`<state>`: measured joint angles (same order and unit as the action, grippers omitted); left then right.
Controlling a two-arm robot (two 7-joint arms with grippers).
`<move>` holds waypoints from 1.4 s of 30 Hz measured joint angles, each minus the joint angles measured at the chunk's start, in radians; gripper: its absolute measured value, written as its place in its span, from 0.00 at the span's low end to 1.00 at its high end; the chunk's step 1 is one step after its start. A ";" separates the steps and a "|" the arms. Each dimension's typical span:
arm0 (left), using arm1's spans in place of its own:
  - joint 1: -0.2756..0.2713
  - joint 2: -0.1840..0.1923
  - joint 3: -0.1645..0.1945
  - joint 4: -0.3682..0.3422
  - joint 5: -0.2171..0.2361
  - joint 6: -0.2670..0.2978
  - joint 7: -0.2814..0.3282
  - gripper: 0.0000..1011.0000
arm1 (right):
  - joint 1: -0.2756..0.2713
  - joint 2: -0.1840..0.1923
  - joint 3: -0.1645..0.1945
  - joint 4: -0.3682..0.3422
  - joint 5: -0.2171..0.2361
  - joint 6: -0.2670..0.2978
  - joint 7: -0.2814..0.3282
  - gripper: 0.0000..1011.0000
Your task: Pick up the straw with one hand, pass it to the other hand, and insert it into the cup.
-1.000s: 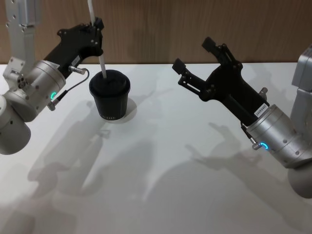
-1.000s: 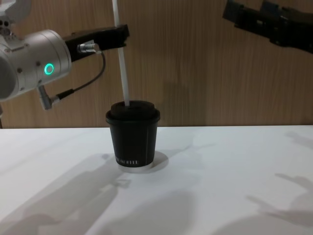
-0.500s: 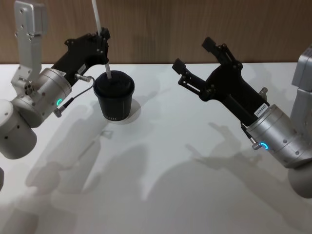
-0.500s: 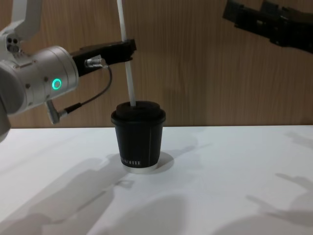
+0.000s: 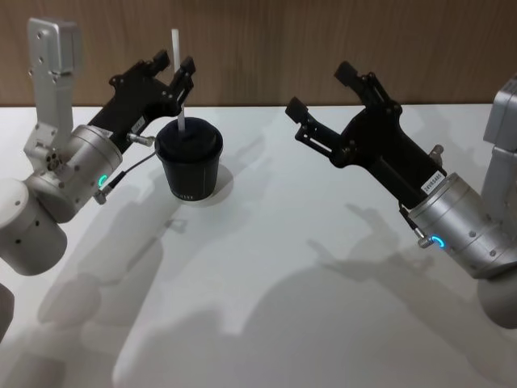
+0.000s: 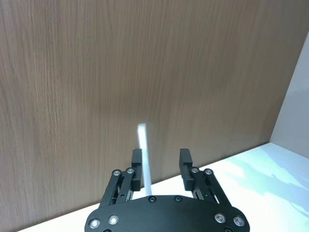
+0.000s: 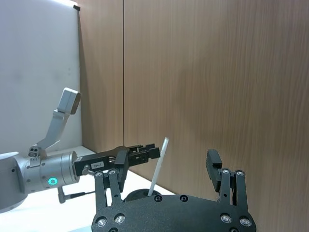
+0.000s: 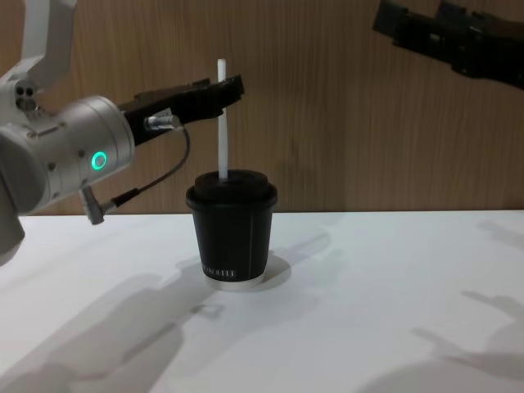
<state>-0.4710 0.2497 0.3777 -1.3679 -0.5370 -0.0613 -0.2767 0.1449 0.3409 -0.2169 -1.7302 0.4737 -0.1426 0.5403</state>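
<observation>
The white straw [image 5: 178, 89] stands upright in the lid of the black cup [image 5: 188, 166] at the back left of the table. About half of it sticks out above the lid [image 8: 221, 123]. My left gripper [image 5: 174, 68] is open around the straw's top, with the straw [image 6: 143, 154] close beside one finger and a gap to the other. From the side, the left gripper [image 8: 219, 88] hangs above the cup [image 8: 232, 233]. My right gripper [image 5: 323, 91] is open and holds nothing, raised to the right of the cup [image 7: 140, 194].
The white table [image 5: 266, 267] runs up to a wooden wall [image 5: 266, 40] just behind the cup. The right arm's silver wrist [image 5: 460, 226] hangs over the table's right side. The right gripper [image 8: 422, 24] sits high at the upper right in the chest view.
The straw has slid down into the cup, so less of it shows above the lid. My left gripper has opened and let go of it. The right arm has not moved.
</observation>
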 joint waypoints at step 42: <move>0.361 0.112 -0.064 -0.380 -0.025 -0.074 -0.074 0.99 | 0.000 0.000 0.000 0.000 0.000 0.000 0.000 0.99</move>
